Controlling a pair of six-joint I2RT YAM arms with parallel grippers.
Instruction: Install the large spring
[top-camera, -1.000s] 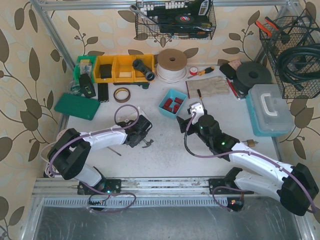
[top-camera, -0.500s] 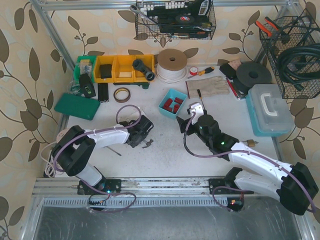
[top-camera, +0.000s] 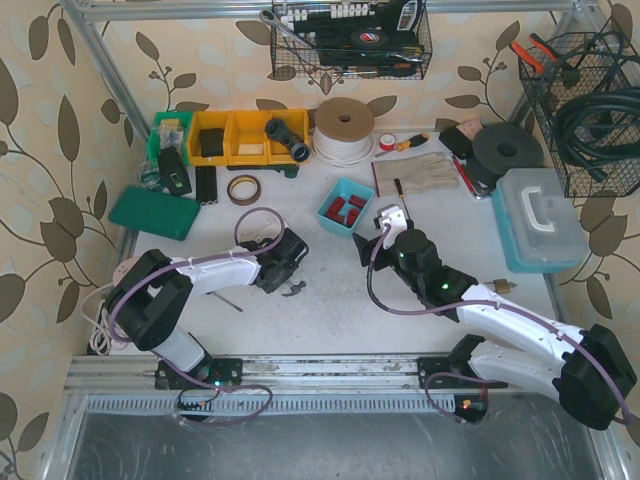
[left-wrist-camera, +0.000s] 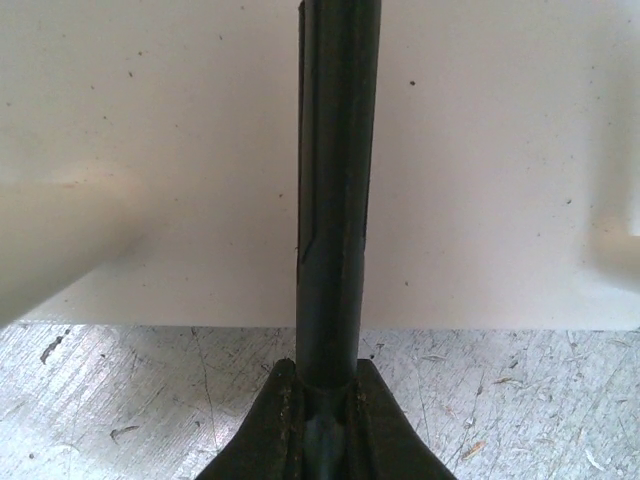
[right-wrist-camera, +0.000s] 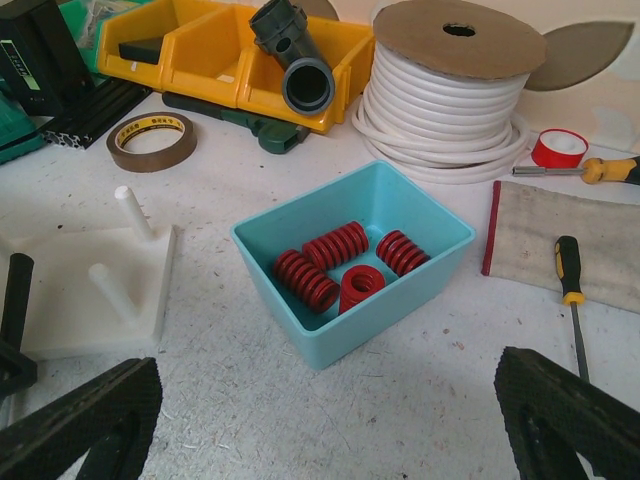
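Four red springs (right-wrist-camera: 335, 245), as far as I can count, lie in the teal bin (right-wrist-camera: 395, 310) near mid table (right-wrist-camera: 220, 385). None is lifted out, and I can't tell which is the large one, since sizes look close from here. The white fixture (right-wrist-camera: 80, 315) sits just left of the bin w/ two bare white pegs (right-wrist-camera: 128, 205) standing up and no spring on either. So install is not started, judging by the pics: pick, carry and seat on a peg are all left to do. The right end effector (right-wrist-camera: 325, 400) is spread wide and empty, well above the table and facing the bin from the near side, apart from it, prob lining up for a grab. The left end effector (left-wrist-camera: 325, 390) is pinched on a hammer's black handle (left-wrist-camera: 335, 200) that reaches over the fixture plate. It looks like it has hold of the hammer, but what for I can't confirm.
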